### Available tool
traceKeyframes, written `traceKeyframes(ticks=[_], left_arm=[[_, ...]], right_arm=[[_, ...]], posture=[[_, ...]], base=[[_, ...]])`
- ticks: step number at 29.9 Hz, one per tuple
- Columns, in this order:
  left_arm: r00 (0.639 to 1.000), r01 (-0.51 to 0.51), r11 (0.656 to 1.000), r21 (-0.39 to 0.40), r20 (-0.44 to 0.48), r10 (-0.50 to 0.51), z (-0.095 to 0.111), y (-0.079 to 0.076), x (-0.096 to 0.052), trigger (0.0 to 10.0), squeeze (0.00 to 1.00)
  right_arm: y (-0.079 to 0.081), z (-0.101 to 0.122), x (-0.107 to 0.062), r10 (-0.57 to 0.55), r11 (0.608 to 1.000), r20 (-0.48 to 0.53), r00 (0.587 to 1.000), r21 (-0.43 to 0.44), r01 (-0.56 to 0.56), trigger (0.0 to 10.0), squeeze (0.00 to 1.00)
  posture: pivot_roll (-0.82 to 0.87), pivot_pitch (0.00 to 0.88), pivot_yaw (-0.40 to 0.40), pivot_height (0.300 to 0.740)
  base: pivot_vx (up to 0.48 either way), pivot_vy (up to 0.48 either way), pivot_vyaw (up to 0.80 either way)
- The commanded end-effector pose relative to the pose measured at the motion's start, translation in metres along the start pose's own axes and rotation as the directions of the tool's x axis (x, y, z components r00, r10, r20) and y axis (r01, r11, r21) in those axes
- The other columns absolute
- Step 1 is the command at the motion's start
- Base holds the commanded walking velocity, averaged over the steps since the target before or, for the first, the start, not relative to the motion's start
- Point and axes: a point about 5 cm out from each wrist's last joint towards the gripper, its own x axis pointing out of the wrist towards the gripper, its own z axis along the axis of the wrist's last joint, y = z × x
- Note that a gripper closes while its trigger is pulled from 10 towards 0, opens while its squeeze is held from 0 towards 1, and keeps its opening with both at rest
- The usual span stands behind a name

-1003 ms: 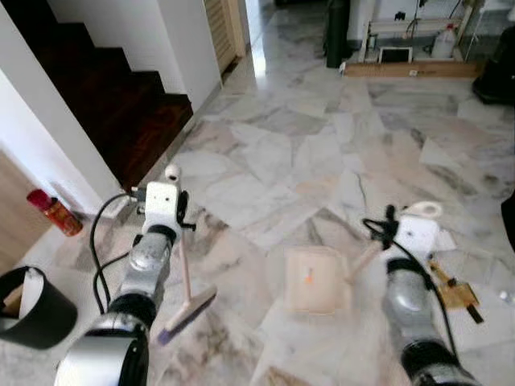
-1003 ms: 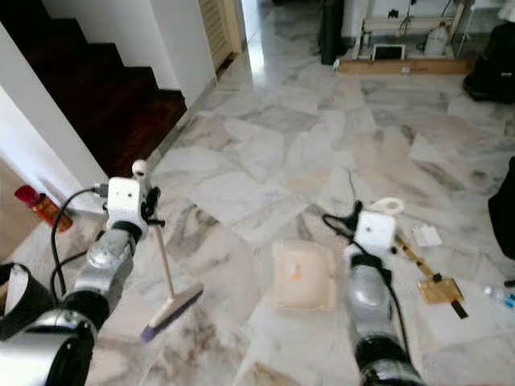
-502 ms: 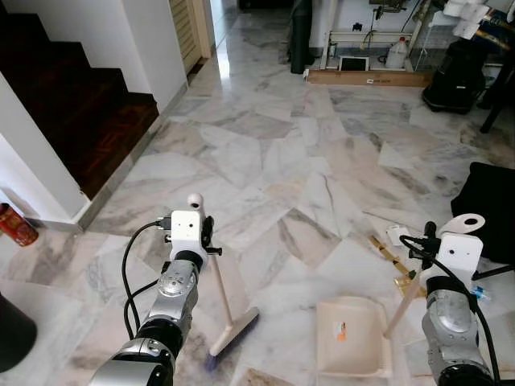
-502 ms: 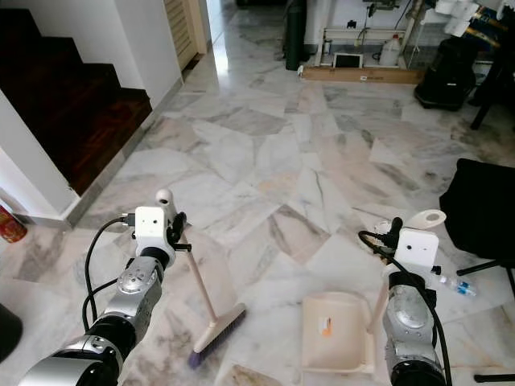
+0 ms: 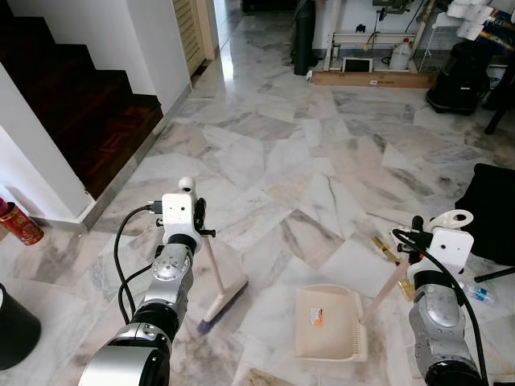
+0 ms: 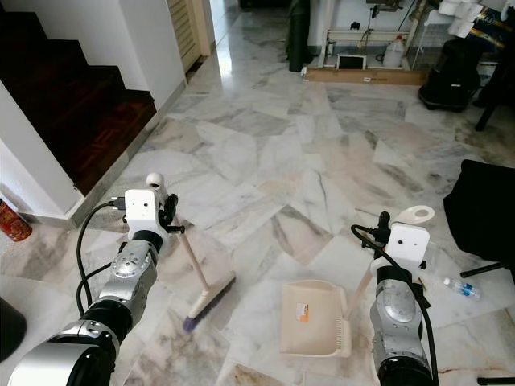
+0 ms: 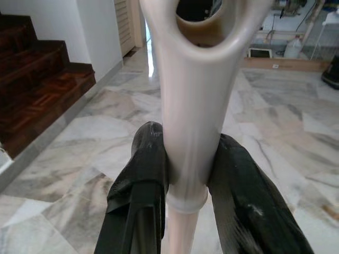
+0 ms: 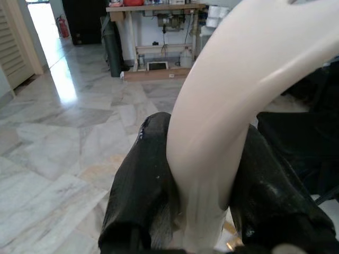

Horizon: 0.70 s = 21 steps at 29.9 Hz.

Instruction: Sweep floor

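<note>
My left gripper [image 7: 192, 153] is shut on the cream handle of a broom [image 5: 213, 273]. The broom's purple-bristled head [image 5: 224, 301] rests on the marble floor in front of me. My right gripper [image 8: 204, 159] is shut on the long cream handle of a dustpan [image 5: 326, 324], which lies flat on the floor to the right of the broom head. In the eye views the left gripper [image 5: 199, 233] is at the lower left and the right gripper [image 5: 410, 264] at the lower right. A yellowish scrap [image 5: 385, 249] and a small plastic bottle [image 6: 463, 287] lie on the floor near the right arm.
Dark wooden stairs [image 5: 88, 104] and a white wall [image 5: 32, 161] are on the left, with a red can [image 5: 18, 223] and a black bin [image 5: 12, 330] below. A black object [image 5: 492, 211] sits at the right edge. A wooden plank [image 5: 370, 78] and shelving stand far ahead.
The whole view has swung right, away from the stair corner and bin, so the camera moved. Both grippers still hold the broom and dustpan, which stay side by side on the floor.
</note>
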Motion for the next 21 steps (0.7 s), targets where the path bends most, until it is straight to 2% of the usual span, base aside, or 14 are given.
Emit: traceKeyframes(ticks=[1,3,7,10,18,21], left_arm=[[0.997,-0.002,1.0,0.012,0.079,0.001,0.018,0.006,0.006,10.0,0.0],[0.997,-0.018,0.999,0.036,0.081,0.015,0.018,0.012,0.004,10.0,0.0],[0.995,-0.049,0.998,0.03,0.09,0.046,0.019,0.019,0.004,10.0,0.0],[0.993,-0.054,0.998,0.024,0.104,0.052,0.025,0.016,0.008,10.0,0.0],[0.992,-0.029,0.999,0.021,0.121,0.027,0.027,0.007,0.009,10.0,0.0],[0.989,-0.056,0.998,0.005,0.138,0.055,0.032,0.006,0.011,10.0,0.0]], right_arm=[[0.008,0.013,0.002,-0.003,0.999,0.064,0.998,0.039,0.001,10.0,0.0],[0.015,0.013,-0.001,-0.007,0.997,0.076,0.997,0.072,0.002,10.0,0.0],[0.022,0.013,-0.003,0.008,0.996,0.077,0.997,0.089,-0.014,10.0,0.0],[0.03,0.017,-0.001,0.065,0.995,0.088,0.994,0.064,-0.07,10.0,0.0],[0.023,0.023,0.002,0.031,0.996,0.109,0.994,0.076,-0.04,10.0,0.0],[0.024,0.026,0.004,0.047,0.996,0.117,0.992,0.064,-0.055,10.0,0.0]], posture=[[-0.12,0.0,0.069,0.74],[-0.12,0.0,0.076,0.74],[-0.12,0.0,0.08,0.74],[-0.11,0.0,0.077,0.74],[-0.13,0.0,0.087,0.74],[-0.12,0.0,0.073,0.74]], base=[[0.0,0.0,0.0],[0.0,0.0,0.0],[0.133,0.0,0.0],[0.315,0.0,0.0],[0.336,0.0,0.0],[0.347,0.0,0.0]])
